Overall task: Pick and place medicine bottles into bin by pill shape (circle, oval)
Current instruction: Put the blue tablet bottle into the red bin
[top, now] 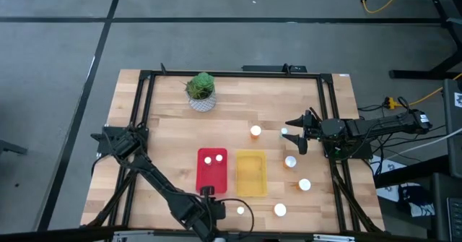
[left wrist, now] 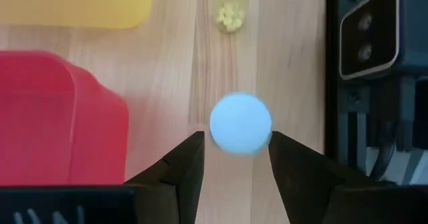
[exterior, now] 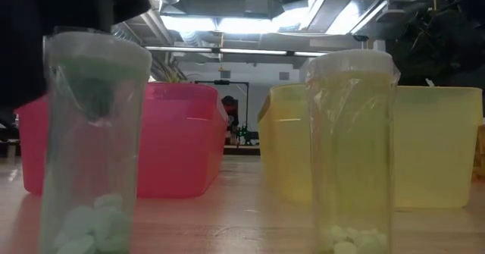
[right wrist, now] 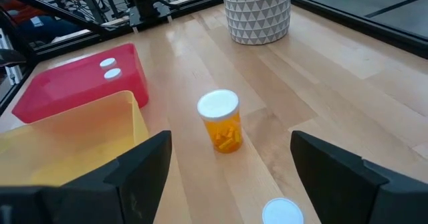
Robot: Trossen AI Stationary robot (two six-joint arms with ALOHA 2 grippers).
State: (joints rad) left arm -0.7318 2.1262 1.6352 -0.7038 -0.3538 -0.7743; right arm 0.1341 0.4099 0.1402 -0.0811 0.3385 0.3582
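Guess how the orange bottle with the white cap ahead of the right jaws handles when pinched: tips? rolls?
The small orange plastic bottle with a round white cap stands upright and is taller than it is wide, so a nudge near the cap probably tips it. Its round body would likely roll once down. It looks only partly filled with pills, so probably light; the smooth wall may slip.

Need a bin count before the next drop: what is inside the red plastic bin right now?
The red plastic bin holds two small white-capped medicine bottles, side by side near its far end. Only their round caps show from above, so their bodies and pills are hidden.
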